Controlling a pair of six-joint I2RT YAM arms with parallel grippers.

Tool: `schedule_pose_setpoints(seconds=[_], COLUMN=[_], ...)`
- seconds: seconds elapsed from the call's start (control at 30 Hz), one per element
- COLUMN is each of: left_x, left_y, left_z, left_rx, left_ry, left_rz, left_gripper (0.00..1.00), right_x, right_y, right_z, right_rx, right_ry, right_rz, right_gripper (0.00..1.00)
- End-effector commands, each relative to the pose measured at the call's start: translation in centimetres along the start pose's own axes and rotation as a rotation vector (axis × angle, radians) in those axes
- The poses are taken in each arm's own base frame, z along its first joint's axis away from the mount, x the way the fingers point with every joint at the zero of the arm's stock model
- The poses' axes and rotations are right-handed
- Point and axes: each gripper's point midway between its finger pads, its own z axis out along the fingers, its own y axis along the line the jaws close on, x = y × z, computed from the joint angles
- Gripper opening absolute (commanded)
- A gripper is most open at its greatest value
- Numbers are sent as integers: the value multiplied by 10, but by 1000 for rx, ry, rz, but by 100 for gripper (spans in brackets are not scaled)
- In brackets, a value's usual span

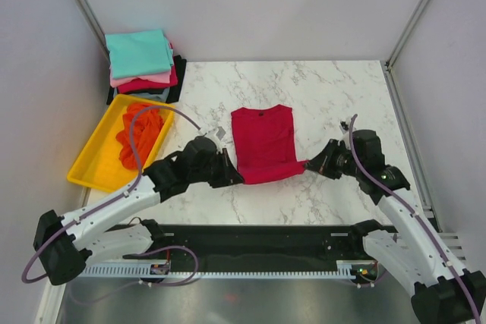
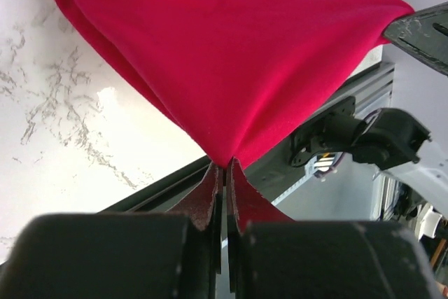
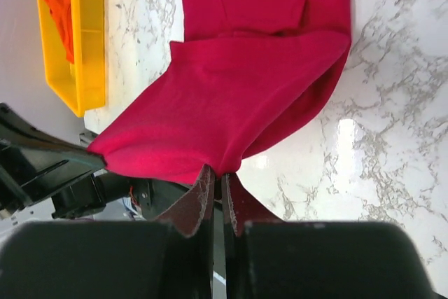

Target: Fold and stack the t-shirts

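A crimson red t-shirt (image 1: pixel 262 140) lies partly folded in the middle of the marble table, its near hem lifted. My left gripper (image 1: pixel 237 177) is shut on the hem's left corner, seen as stretched red cloth (image 2: pixel 231 61) in the left wrist view. My right gripper (image 1: pixel 310 163) is shut on the hem's right corner, and the red cloth (image 3: pixel 231 103) shows in the right wrist view. A bright orange t-shirt (image 1: pixel 140 134) lies crumpled in the yellow tray (image 1: pixel 89 165). A stack of folded t-shirts (image 1: pixel 140 62), teal on top, sits at the back left.
The yellow tray stands left of the left arm and also shows in the right wrist view (image 3: pixel 87 47). Grey walls close the left, back and right. A black rail (image 1: pixel 250 237) runs along the table's near edge.
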Motion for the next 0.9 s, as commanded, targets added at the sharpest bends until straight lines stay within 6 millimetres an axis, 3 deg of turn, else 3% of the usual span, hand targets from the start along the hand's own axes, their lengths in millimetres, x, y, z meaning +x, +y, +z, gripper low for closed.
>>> schedule_pose_setpoints(seconds=[0.0, 0.13, 0.33, 0.47, 0.7, 0.87], left_x=[-24, -50, -88, -103, -120, -142], left_y=[-8, -19, -13, -5, 12, 21], left_z=[-11, -10, -7, 4, 27, 37], left_rx=[-76, -95, -102, -110, -138, -136], left_ry=[-36, -53, -76, -49, -8, -4], left_rz=[30, 42, 9, 8, -13, -24], left_gripper=[2, 2, 2, 2, 2, 2], right_x=[-38, -64, -90, -108, -123, -137], right_y=[16, 25, 32, 32, 27, 24], right_z=[-5, -3, 12, 27, 56, 76], right_rx=[45, 79, 115, 147, 169, 185], right_ry=[-82, -121, -118, -115, -88, -80], right_rz=[-34, -80, -120, -137, -138, -141], right_gripper=[0, 0, 0, 0, 0, 0])
